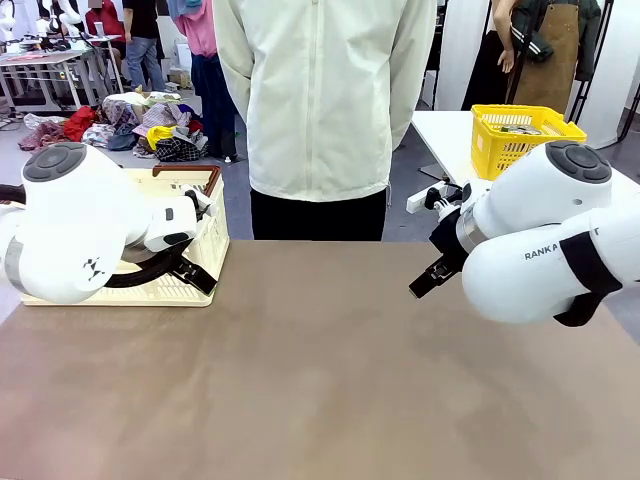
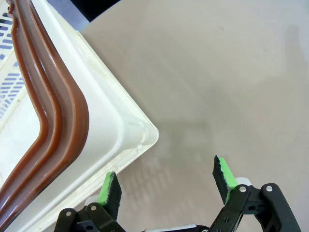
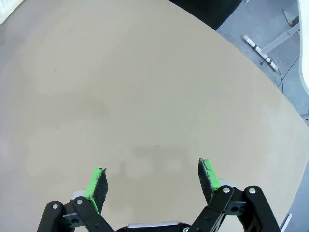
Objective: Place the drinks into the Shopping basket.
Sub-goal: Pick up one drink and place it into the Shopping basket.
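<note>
- The shopping basket (image 1: 212, 238) sits at the far left corner of the desk (image 1: 320, 380), on the left arm's side. That probably gives that arm a short way to its mouth.
- Most of its inside is hidden behind the left arm, so I cannot tell whether any cans already lie in it.
- Its brown handles (image 2: 58, 111) lie folded along the rim, which leaves the top free for lowering things in.
- The left hand (image 2: 165, 174) hangs just beside the basket's corner, over bare desk. Its jaws are spread wide and nothing is between the green pads.
- The right hand (image 3: 152, 171) is well apart from the basket, over the desk's other side. It too is wide open and empty, and looks ready to take a can.
- A person (image 1: 325, 100) stands at the far edge between the arms, perhaps to supply the cans.
- A yellow basket (image 1: 520, 135) rests on a white table behind the right arm; I judge it no part of this job.
</note>
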You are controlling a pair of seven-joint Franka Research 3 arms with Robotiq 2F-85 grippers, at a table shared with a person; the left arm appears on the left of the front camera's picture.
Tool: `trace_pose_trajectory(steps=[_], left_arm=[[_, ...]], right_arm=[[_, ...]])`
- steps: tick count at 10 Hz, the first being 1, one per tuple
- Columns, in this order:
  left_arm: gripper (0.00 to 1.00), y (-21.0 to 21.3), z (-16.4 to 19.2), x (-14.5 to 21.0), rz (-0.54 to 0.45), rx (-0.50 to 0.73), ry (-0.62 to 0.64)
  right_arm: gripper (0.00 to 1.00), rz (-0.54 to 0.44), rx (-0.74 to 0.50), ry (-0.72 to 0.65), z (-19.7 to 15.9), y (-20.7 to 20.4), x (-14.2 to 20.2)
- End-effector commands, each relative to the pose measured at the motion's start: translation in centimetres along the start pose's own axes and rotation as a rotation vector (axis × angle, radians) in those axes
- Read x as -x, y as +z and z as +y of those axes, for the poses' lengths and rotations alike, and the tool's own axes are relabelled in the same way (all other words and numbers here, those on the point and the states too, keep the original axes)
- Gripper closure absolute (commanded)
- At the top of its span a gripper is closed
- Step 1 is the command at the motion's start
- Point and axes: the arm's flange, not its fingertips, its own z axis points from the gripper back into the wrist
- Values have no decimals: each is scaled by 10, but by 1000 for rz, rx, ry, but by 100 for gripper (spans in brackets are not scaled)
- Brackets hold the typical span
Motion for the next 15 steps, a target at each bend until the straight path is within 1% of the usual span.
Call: trace_pose_trajectory(steps=[1, 3, 4, 5, 6, 7, 8, 9, 10, 11, 12, 13, 14, 15], left_arm=[[0, 0, 0, 0, -1, -1, 0], [0, 0, 0, 0, 0, 0, 0], [0, 16, -12, 5, 44, 136, 31], [0, 36, -23, 5, 154, 207, 201], [0, 67, -36, 9, 202, 303, 211], [0, 97, -42, 14, 140, 366, 238], [0, 129, -34, 15, 72, 440, 275], [0, 164, -12, 22, -17, 494, 343], [0, 197, 25, 37, -87, 576, 425], [0, 235, 74, 61, -205, 635, 537], [0, 261, 116, 83, -312, 668, 638], [0, 269, 151, 122, -396, 681, 767], [0, 268, 178, 163, -452, 708, 892], [0, 262, 203, 216, -533, 738, 1028]], right_arm=[[0, -1, 0, -1, 0, 0, 0], [0, 0, 0, 0, 0, 0, 0], [0, 165, -76, -37, -2, 11, 4], [0, 234, -112, -189, -2, 24, 7], [0, 263, -204, -354, -10, 38, 9], [0, 351, -334, -438, -27, 53, 15], [0, 360, -485, -508, -49, 76, 21], [0, 314, -634, -577, -75, 113, 32], [0, 181, -704, -686, -107, 157, 50], [0, 34, -740, -804, -146, 200, 80], [0, -57, -773, -934, -179, 222, 111], [0, -158, -801, -1074, -211, 234, 144], [0, -260, -853, -1203, -240, 241, 180], [0, -381, -889, -1322, -266, 243, 219]])
